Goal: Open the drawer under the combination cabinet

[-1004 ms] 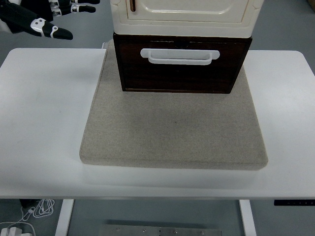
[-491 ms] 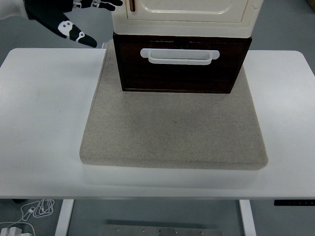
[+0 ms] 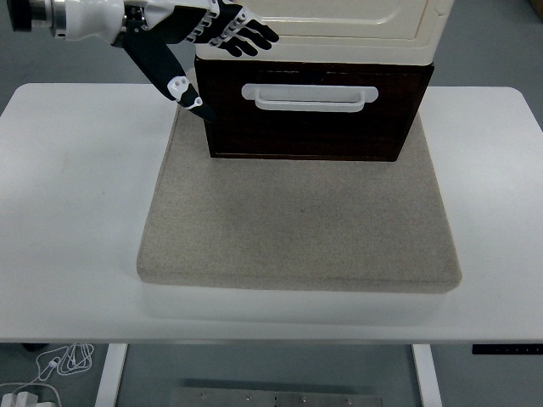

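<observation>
the left hand (image 3: 197,38) is reaching in from the far left corner, above the table. its fingers (image 3: 246,36) are spread out wide and are holding nothing. they are pointing to the right, in front of the top left corner of the cabinet. its thumb (image 3: 182,87) is sticking down and toward the near side, just by the left edge of the drawer. i cannot tell if the hand is touching the cabinet or just floating in front of it.

the white table (image 3: 72,203) is filling most of the view. a big grey mat (image 3: 297,229) is lying flat in the middle of it.

the combination cabinet (image 3: 318,21) is sitting at the far side of the mat. its top part is cream colored and is running off the top of the view. under it the dark brown drawer (image 3: 314,123) is sitting, with its front facing the near side. the drawer is looking closed. a white handle (image 3: 310,97) is running across the upper part of the drawer front, well to the right of the thumb. the hand is not holding the handle.

down at the near left, under the table, some white cables (image 3: 51,369) are lying on the floor.
</observation>
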